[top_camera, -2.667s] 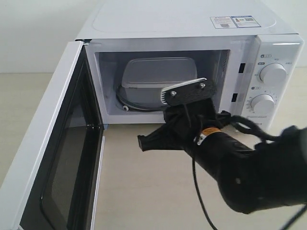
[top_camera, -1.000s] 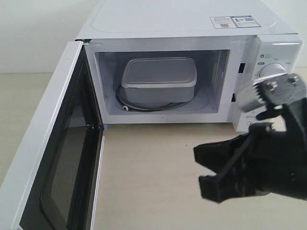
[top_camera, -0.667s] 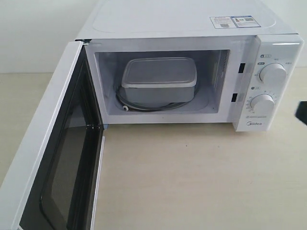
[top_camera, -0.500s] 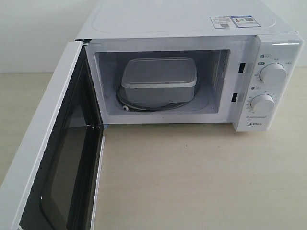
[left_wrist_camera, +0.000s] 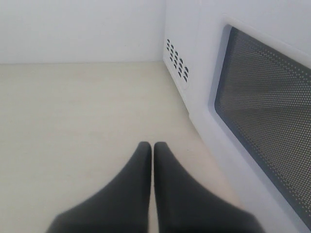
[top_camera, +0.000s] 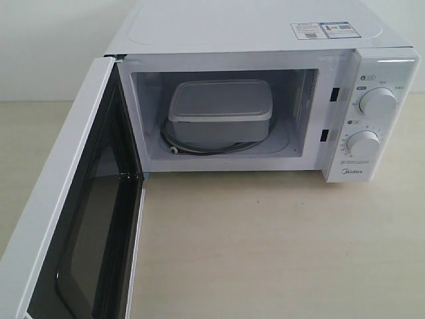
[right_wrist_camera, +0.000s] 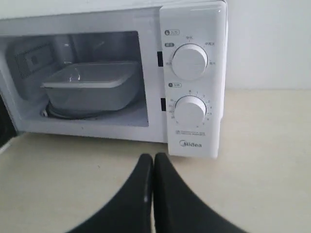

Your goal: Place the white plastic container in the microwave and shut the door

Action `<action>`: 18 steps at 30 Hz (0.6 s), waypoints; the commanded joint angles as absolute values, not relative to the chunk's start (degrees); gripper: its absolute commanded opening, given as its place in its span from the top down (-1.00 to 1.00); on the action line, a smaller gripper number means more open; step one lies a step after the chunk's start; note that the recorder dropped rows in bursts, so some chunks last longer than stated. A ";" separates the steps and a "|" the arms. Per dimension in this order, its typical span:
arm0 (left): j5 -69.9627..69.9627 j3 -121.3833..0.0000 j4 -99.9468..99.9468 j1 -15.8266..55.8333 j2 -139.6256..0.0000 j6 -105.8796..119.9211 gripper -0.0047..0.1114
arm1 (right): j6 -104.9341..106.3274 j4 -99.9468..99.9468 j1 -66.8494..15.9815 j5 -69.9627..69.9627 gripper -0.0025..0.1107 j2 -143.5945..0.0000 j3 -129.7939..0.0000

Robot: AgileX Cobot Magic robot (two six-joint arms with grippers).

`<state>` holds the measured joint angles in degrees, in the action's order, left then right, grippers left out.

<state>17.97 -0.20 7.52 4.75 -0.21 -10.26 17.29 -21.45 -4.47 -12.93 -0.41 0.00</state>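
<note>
Left tool (left_wrist_camera: 152,145), right tool (right_wrist_camera: 153,157): smooth matte-black tapered fingers (left_wrist_camera: 136,187).

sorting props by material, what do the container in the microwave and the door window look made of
White plastic container: apparently matte plastic, judging by soft rounded corners and moulded rim. Door window: likely glass over perforated metal; glossy reflections, fine dot grid.

Container (top_camera: 220,109) inside microwave (top_camera: 232,26); door (top_camera: 60,199) at left

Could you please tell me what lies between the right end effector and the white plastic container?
Right wrist view: only bare tabletop and the front sill of the microwave lie between the right end effector and the white plastic container.
</note>
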 commanded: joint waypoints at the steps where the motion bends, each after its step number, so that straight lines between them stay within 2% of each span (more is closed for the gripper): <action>1: 17.92 0.00 7.50 4.62 0.00 -10.07 0.85 | 16.87 -10.78 -3.90 -19.94 0.96 0.00 0.00; 18: 17.92 0.00 7.50 4.62 0.00 -10.07 0.85 | 11.62 -10.17 -3.90 -19.86 0.96 0.00 0.00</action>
